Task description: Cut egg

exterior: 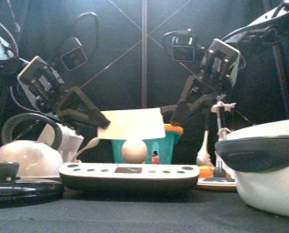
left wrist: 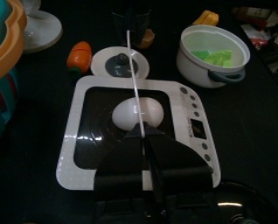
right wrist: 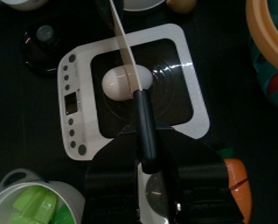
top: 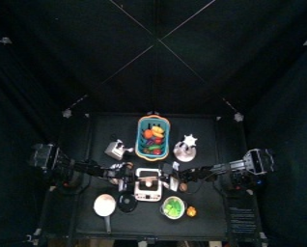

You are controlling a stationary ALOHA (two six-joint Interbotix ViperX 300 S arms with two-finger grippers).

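1. Black curtains pen in our small black desk (top: 208, 217), crowded with a basket (top: 155, 136) and a green-filled pot (left wrist: 212, 51).
2. The egg (left wrist: 139, 113) sits mid-way on the toy cooktop (left wrist: 86, 122), unpinned, the knife (right wrist: 124, 52) across its top.
3. The left fingers seem pinched on the end of the knife blade and the right fingers on the handle; uneven pressure could roll the egg aside.
4. Pressing off-centre, we'd likely skid the blade onto the cooktop.
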